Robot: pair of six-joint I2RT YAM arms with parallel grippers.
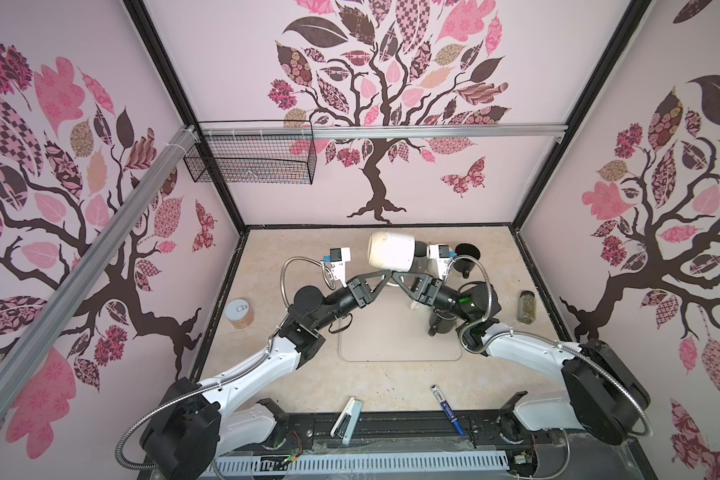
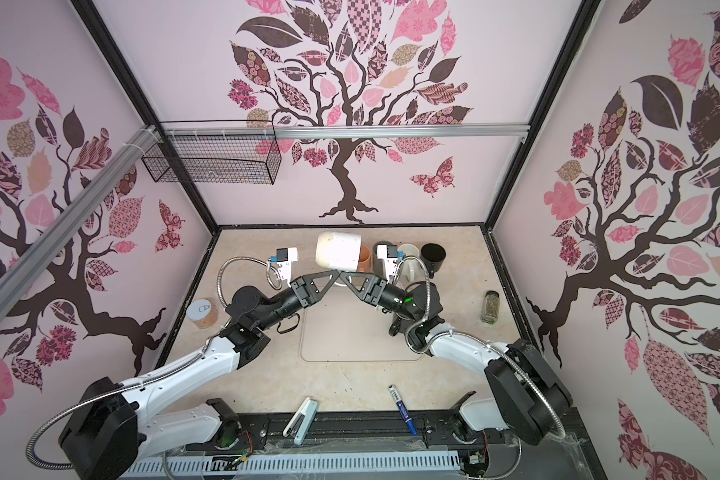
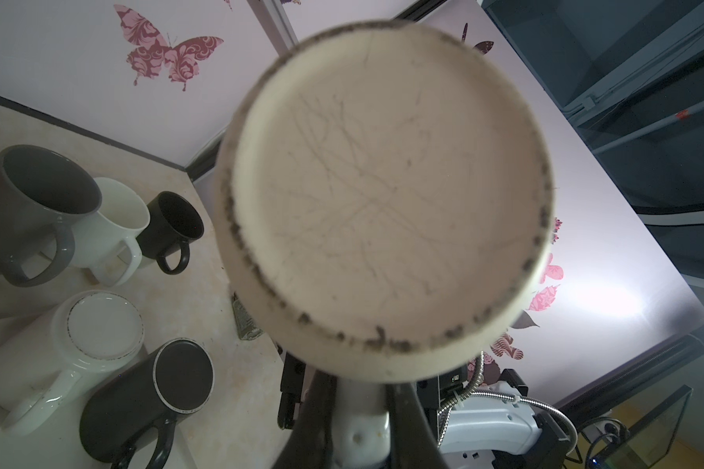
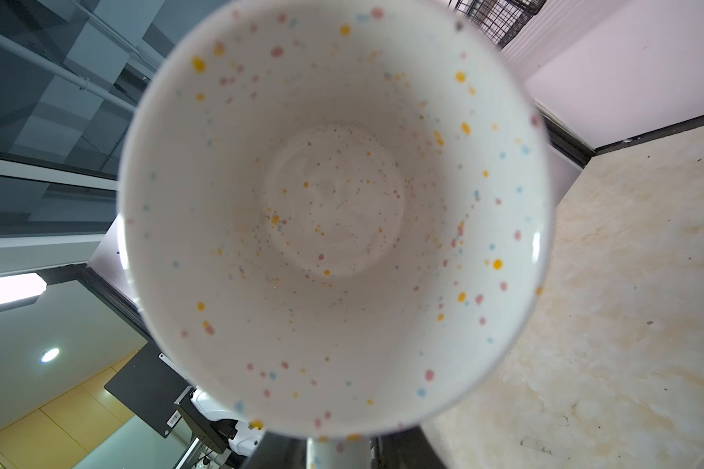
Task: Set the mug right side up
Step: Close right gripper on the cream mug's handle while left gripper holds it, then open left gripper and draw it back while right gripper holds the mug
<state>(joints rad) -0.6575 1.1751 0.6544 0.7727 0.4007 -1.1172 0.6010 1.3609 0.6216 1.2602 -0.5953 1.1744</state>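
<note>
The mug (image 1: 391,249) (image 2: 337,250) is cream white and hangs on its side above the back of the table, its handle pointing toward the arms. The left wrist view faces its scuffed base (image 3: 383,195). The right wrist view looks into its speckled inside (image 4: 334,211). Both grippers meet at the handle from opposite sides. My left gripper (image 1: 387,274) (image 3: 360,406) is shut on the handle (image 3: 362,426). My right gripper (image 1: 396,276) (image 4: 338,446) has its fingers tight against both sides of the same handle.
Several other mugs stand or lie at the back right, among them a grey one (image 3: 29,211), a black one (image 1: 466,253) and an orange one (image 2: 364,257). A spice jar (image 1: 528,307), a cork-sided jar (image 1: 240,313), a marker (image 1: 447,409) and a white stapler-like device (image 1: 346,417) lie around.
</note>
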